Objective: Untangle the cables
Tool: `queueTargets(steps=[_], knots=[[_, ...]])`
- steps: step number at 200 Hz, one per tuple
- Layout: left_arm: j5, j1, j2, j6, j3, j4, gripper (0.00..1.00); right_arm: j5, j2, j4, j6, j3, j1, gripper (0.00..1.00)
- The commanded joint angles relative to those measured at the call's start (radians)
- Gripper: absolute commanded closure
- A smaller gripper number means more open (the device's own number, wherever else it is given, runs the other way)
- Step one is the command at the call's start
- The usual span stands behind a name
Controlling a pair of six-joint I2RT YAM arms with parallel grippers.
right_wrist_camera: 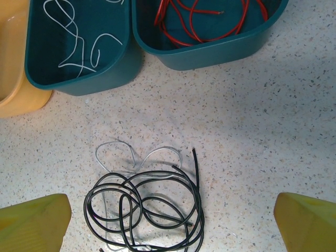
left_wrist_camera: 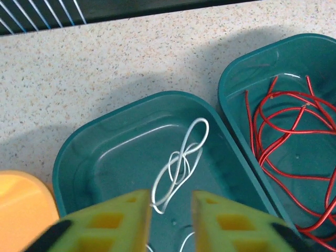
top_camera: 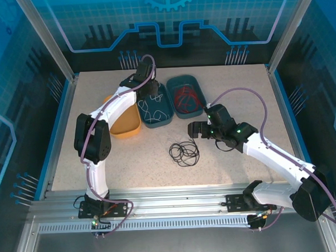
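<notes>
A white cable (left_wrist_camera: 181,167) lies loose in the left teal bin (left_wrist_camera: 105,157), also seen from above as the white cable (top_camera: 154,109). My left gripper (left_wrist_camera: 170,203) hangs just over it, jaws a little apart, with a loop of the cable beside the left finger (left_wrist_camera: 123,220) and nothing pinched. The red cable (left_wrist_camera: 286,131) fills the right teal bin (top_camera: 186,80). On the table the black cable (right_wrist_camera: 152,205) lies coiled, with a thin pale wire (right_wrist_camera: 113,144) threaded through it. My right gripper (right_wrist_camera: 170,210) stands wide open above that coil.
An orange bin (top_camera: 123,125) sits left of the teal bins, under the left forearm. The two teal bins touch side by side. The right gripper (top_camera: 195,129) hovers between the right bin and the black coil (top_camera: 184,153).
</notes>
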Motion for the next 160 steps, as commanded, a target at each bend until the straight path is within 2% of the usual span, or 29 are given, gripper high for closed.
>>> queueTargets(steps=[1, 16, 47, 98, 160], knots=[[-0.015, 0.006, -0.009, -0.012, 0.005, -0.035, 0.61, -0.011, 0.018, -0.008, 0.010, 0.022, -0.010, 0.00], [-0.012, 0.004, -0.016, -0.012, 0.002, -0.035, 0.56, -0.013, 0.024, -0.004, 0.009, 0.028, -0.011, 0.00], [0.006, 0.003, -0.022, -0.021, -0.010, -0.032, 0.53, -0.014, 0.036, -0.006, 0.006, 0.039, -0.010, 0.00], [0.044, 0.003, -0.007, -0.055, -0.068, -0.009, 0.54, -0.018, 0.045, -0.008, 0.008, 0.034, -0.011, 0.00], [0.190, -0.031, -0.067, -0.100, -0.196, 0.067, 0.54, -0.019, 0.049, -0.002, 0.014, 0.030, -0.011, 0.00]])
